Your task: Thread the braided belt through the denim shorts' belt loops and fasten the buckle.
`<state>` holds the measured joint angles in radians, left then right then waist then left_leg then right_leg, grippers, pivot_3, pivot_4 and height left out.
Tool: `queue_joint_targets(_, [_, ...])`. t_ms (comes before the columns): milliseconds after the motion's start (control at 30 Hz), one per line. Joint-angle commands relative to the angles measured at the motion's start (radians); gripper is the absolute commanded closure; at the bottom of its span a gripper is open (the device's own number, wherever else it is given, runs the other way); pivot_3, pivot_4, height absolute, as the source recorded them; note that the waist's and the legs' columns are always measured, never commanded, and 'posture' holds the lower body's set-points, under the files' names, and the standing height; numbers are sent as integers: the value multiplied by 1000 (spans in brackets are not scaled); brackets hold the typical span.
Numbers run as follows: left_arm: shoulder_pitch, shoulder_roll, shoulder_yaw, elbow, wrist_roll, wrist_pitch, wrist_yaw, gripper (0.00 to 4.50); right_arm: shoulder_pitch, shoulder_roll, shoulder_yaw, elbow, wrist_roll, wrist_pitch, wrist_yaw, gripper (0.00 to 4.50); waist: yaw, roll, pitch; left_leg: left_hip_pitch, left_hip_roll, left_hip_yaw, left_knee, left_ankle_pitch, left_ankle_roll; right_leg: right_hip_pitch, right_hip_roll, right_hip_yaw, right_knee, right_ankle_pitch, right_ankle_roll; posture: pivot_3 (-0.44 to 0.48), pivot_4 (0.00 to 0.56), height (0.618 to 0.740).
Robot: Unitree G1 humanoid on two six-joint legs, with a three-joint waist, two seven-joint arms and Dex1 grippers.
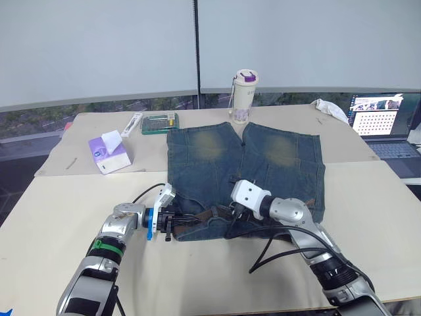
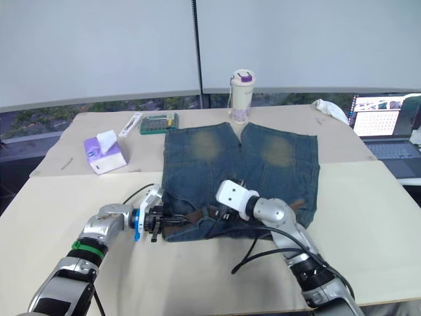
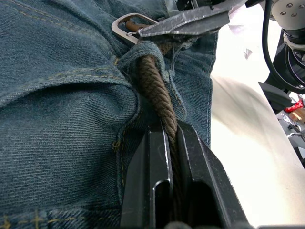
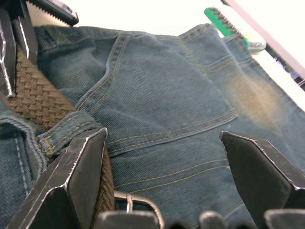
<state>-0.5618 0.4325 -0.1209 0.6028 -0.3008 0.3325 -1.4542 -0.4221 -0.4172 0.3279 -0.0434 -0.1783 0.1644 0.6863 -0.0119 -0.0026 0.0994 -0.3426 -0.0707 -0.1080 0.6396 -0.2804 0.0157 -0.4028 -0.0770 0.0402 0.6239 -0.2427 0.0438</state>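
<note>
An office or lab: a plain table (image 1: 59, 217) by grey window blinds (image 1: 99, 46), with an open laptop (image 1: 380, 125) at its edge.

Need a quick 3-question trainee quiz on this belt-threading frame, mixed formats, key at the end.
1. True or false: the left pincer is shut on the braided belt.
2. In the left wrist view, the belt passes through which part of the denim shorts? A) a belt loop B) a pocket C) a leg hem
3. Fill in: the right pincer stands ____ above the shorts, with the metal buckle near it.

Key:
1. True. Both black fingers press the strap between them.
2. A. The strap runs under a belt loop at the waistband.
3. Open. Its fingers are spread wide, gripping nothing.
</note>
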Motion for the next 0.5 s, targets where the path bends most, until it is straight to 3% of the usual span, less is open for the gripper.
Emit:
queue_joint_targets(33, [8,3,-3,-9,11,-11,9,4500,-7,6,32,7,-37,3,-9,285,0,0,0,0,0,0,0,0,0,0,0,0,0,0,0,0,150,740])
queue_joint_targets(300, [-1,4,3,24,37,-82,53,4500,-21,43,27,63,-96,84,-88,285,-1,-3,-4,2,0,0,0,0,0,1,0,0,1,0,0,0,150,740])
queue_joint_targets(500, [-19,8,13,72,49,-141,79,4500,-1,35,9,12,-9,139,5,285,0,-4,-4,5,0,0,0,0,0,4,0,0,1,0,0,0,150,740])
